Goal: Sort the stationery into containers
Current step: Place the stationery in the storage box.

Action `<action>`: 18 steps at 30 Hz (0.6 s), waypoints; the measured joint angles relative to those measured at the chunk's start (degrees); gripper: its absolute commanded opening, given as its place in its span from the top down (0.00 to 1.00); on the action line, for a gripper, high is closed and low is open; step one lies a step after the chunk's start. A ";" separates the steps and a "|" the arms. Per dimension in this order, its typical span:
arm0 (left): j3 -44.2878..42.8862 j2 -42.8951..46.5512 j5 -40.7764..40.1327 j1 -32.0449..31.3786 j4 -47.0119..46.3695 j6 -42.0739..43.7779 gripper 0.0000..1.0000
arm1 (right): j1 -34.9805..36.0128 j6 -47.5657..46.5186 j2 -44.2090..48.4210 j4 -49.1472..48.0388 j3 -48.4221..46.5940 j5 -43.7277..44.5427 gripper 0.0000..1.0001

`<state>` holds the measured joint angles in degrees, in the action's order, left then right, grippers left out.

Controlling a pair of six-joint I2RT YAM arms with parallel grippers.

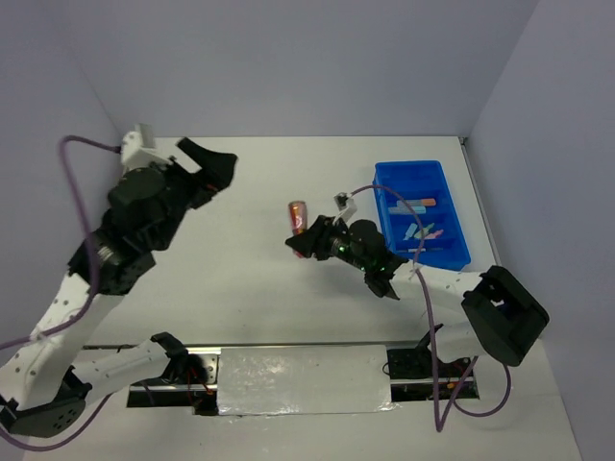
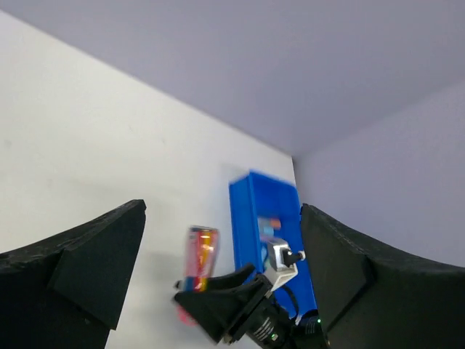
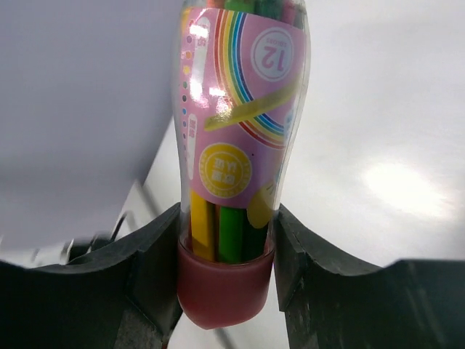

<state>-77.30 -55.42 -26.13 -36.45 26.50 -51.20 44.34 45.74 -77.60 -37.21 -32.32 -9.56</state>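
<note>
My right gripper (image 1: pixel 307 240) is shut on a clear bottle-shaped pack of coloured pens (image 1: pixel 298 213) with a pink rainbow label. The pack fills the right wrist view (image 3: pixel 243 109), and the fingers (image 3: pixel 156 276) clamp it at its red cap end. The blue divided tray (image 1: pixel 381 197) stands to the right of the pack, with a few small markers (image 1: pixel 419 205) in its compartments. My left gripper (image 1: pixel 216 168) is open and empty, raised at the far left. The left wrist view shows the pack (image 2: pixel 200 254), the tray (image 2: pixel 251 218) and the right gripper (image 2: pixel 225 305).
The tray stands near the back right corner, close to the right wall. A purple cable (image 1: pixel 389 189) loops from the right wrist over the tray's left wall. A metal mounting plate (image 1: pixel 303 377) lies at the near edge between the arm bases.
</note>
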 measured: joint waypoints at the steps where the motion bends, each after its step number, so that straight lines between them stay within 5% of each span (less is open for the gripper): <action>1: -2.82 0.59 -2.73 0.39 2.29 0.11 0.01 | -2.36 1.03 0.02 0.90 0.11 0.76 1.00; 8: 5.29 15.37 -6.36 0.70 14.10 4.85 0.01 | -23.23 5.77 -2.14 18.93 -9.46 14.86 1.00; 18: 25.22 29.27 -3.43 0.68 24.30 10.67 0.01 | -37.48 18.93 -14.64 36.63 -36.11 25.73 1.00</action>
<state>-52.07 -26.15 -29.56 -35.77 50.81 -40.53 6.85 64.66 -92.25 -0.58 -68.42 16.16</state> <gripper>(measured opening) 0.993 0.543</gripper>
